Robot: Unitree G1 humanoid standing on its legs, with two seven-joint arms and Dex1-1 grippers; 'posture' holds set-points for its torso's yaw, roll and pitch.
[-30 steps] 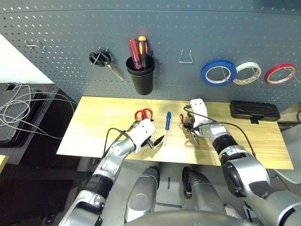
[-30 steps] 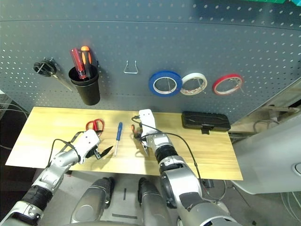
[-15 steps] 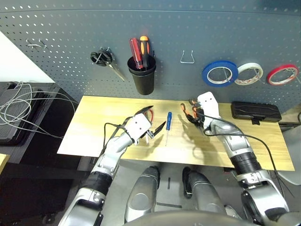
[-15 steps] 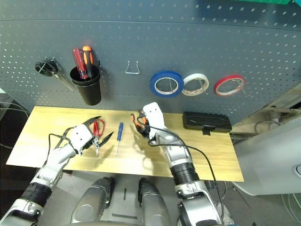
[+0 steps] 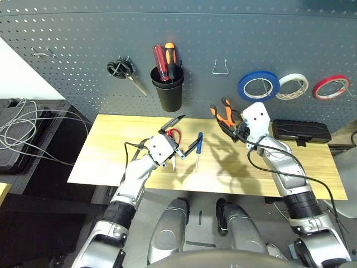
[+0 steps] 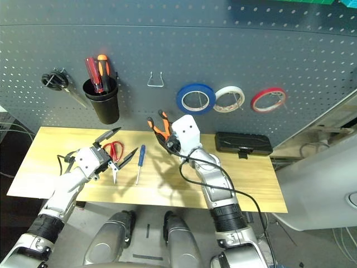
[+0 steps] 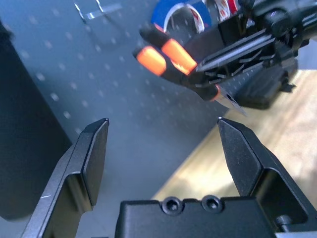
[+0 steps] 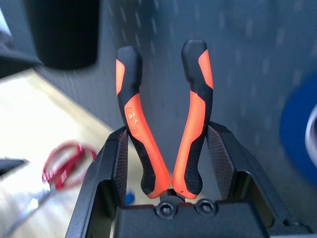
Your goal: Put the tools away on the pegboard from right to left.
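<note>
Head views, right gripper (image 5: 233,125): it is closed on the pliers (image 5: 221,114) and holds them up above the table (image 5: 122,139), handles pointing toward the pegboard (image 5: 83,50). They are held this way, it seems, so the handles can slide over the empty wire hook (image 5: 221,68).
Head views, left gripper (image 5: 179,139): its fingers are spread wide and hold nothing. It hangs well above the red scissors (image 5: 173,134), likely ready to grab them.
Head views, other tools: the blue tape roll (image 5: 259,85) already hangs on the board, so its spot looks done. The blue screwdriver (image 5: 198,146) lies flat on the table, between the two grippers.
Left wrist view: the two black fingers (image 7: 89,158) stand far apart with empty space between them. Past them are the pliers' orange handles (image 7: 166,57) in the other gripper.
Right wrist view: the fingers (image 8: 111,171) squeeze the pliers' handles (image 8: 190,124) from both sides, with the handle tips sticking out ahead. The red scissors (image 8: 62,161) lie below on the table.
</note>
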